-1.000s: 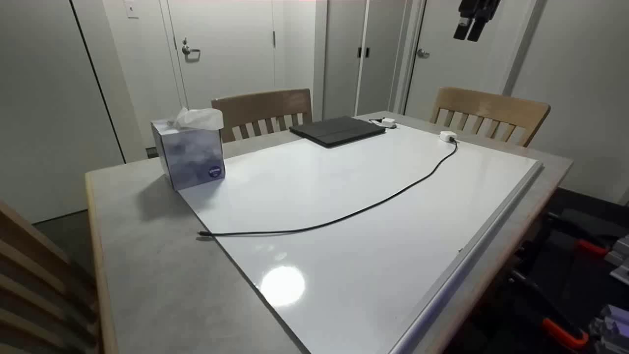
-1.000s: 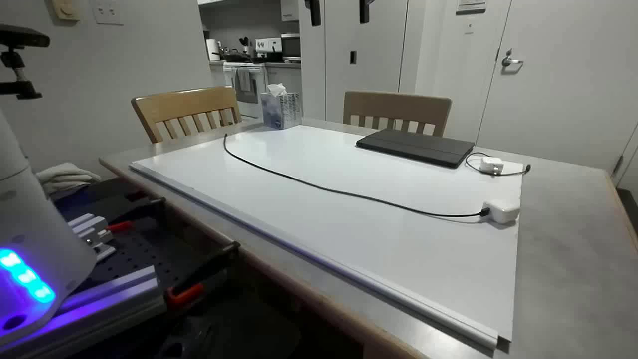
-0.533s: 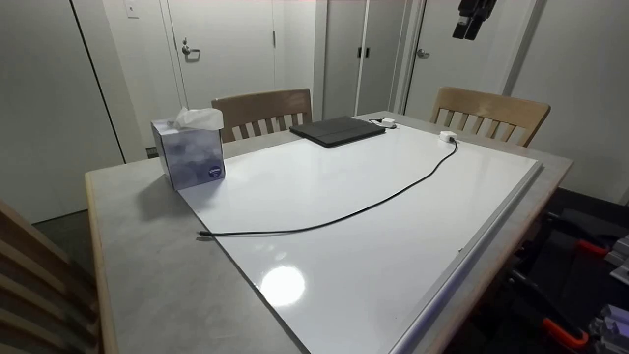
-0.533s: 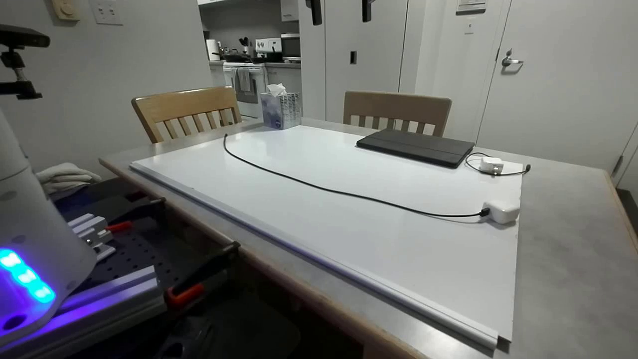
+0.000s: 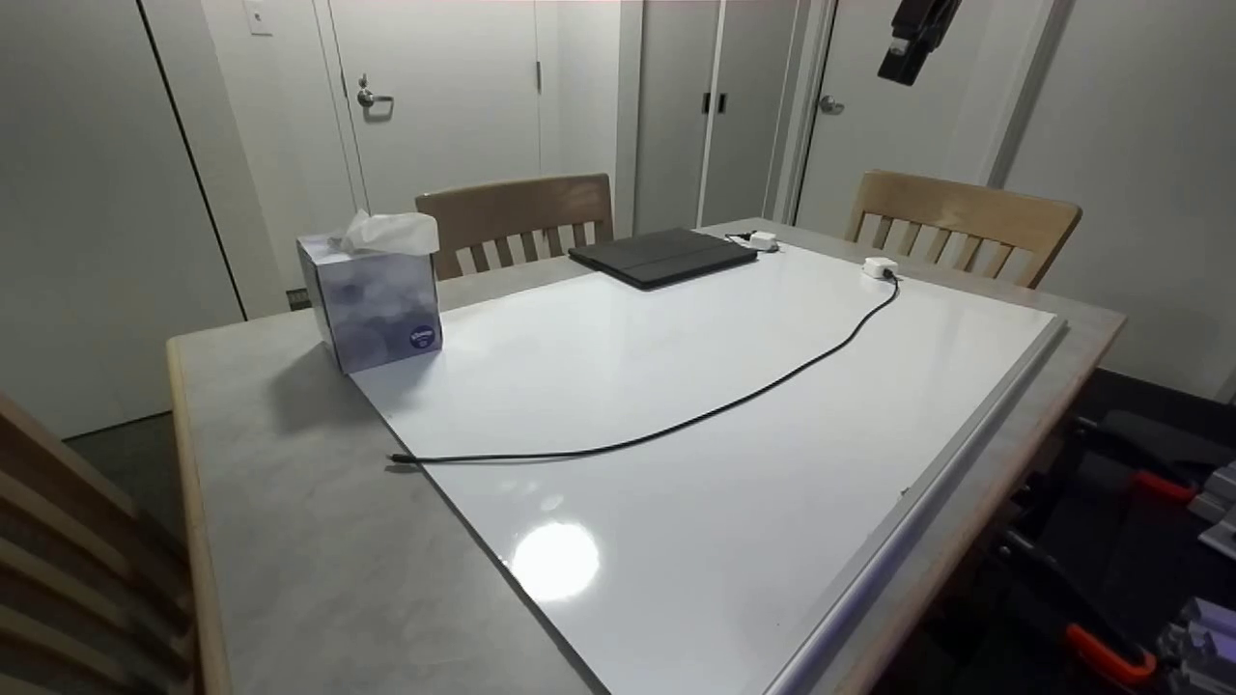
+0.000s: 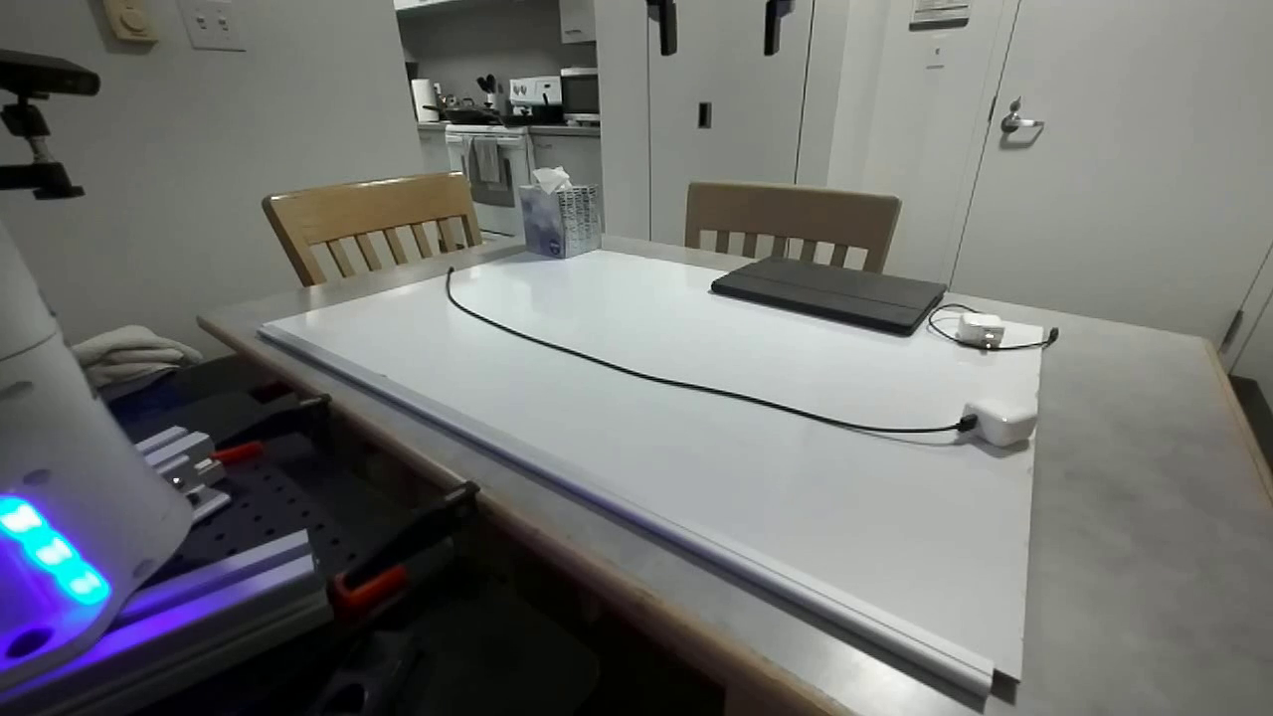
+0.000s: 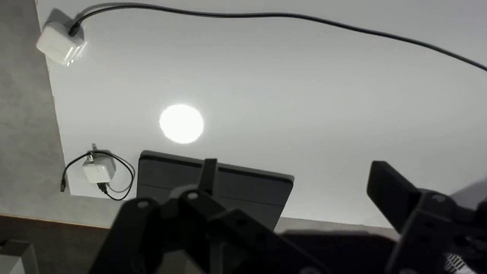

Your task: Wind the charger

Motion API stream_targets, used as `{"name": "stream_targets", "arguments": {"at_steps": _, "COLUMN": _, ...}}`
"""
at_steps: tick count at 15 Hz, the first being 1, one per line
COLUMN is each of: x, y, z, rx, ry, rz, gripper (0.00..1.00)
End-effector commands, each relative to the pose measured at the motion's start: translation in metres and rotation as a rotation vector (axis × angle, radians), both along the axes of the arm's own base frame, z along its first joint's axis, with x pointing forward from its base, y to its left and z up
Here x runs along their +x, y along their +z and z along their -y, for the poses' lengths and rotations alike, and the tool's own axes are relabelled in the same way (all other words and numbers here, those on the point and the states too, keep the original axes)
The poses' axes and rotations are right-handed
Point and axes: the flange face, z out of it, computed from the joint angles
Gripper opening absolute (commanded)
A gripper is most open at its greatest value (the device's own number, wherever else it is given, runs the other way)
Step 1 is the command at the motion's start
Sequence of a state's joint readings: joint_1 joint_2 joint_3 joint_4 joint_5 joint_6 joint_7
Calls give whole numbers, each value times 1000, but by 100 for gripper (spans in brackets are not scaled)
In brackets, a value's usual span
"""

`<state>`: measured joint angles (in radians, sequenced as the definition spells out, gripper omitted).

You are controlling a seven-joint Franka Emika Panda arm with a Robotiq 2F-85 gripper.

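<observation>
Plainly two chargers (image 7: 247, 15), one laptop (image 6: 827, 291), one gripper (image 7: 293, 163)

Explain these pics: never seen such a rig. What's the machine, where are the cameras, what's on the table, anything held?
It's one robot arm. Its hand hangs open above the table, holding nothing. Both exterior views come from cameras standing apart from the arm; the wrist view's camera rides on the arm and looks down past the hand. On the table lies a whiteboard. Across it stretches the charger: a long black cable, not wound, plugged into a white adapter. Near the whiteboard's edges are a second adapter with a short cord, a flat black slab, possibly a laptop, and a tissue box.
</observation>
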<state>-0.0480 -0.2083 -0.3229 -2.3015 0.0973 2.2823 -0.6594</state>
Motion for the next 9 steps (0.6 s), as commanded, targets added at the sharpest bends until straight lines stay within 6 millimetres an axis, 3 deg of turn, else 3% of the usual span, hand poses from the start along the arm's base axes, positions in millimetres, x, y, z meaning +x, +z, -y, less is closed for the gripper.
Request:
{"name": "stream_targets", "arguments": {"at_steps": 1, "x": 21, "y": -10, "z": 22, "rx": 4, "ry": 34, "rz": 5, "gripper": 100}}
{"name": "stream_targets", "arguments": {"at_steps": 9, "x": 50, "y": -38, "z": 59, "rx": 32, "ry": 204, "rz": -45, "gripper": 100}}
